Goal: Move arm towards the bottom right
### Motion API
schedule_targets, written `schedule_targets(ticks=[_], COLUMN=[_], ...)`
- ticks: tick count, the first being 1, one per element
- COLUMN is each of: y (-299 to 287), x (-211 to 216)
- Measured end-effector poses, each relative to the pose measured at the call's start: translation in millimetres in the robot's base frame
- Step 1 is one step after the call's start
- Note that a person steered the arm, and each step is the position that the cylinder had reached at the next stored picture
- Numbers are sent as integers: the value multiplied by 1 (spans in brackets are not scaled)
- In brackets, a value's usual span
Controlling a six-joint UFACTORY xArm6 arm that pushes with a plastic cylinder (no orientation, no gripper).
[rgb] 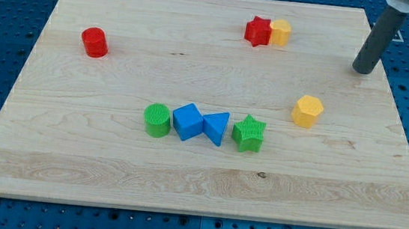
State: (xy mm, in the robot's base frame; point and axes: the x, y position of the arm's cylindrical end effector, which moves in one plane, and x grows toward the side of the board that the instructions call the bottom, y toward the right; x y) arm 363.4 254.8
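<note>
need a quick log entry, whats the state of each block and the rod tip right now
my tip: on board, upper right, touching nothing
red cylinder: alone, upper left
red star: touching yellow block
yellow hexagonal block: alone
green cylinder, blue cube, blue triangle, green star: one packed row

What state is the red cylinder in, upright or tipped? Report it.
Upright. The red cylinder stands on its flat end, round top face showing, alone at the board's upper left.
</note>
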Motion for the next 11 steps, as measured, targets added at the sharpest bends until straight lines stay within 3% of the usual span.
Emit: schedule_targets(ticks=[9, 11], y=[21, 1], x=[173, 180])
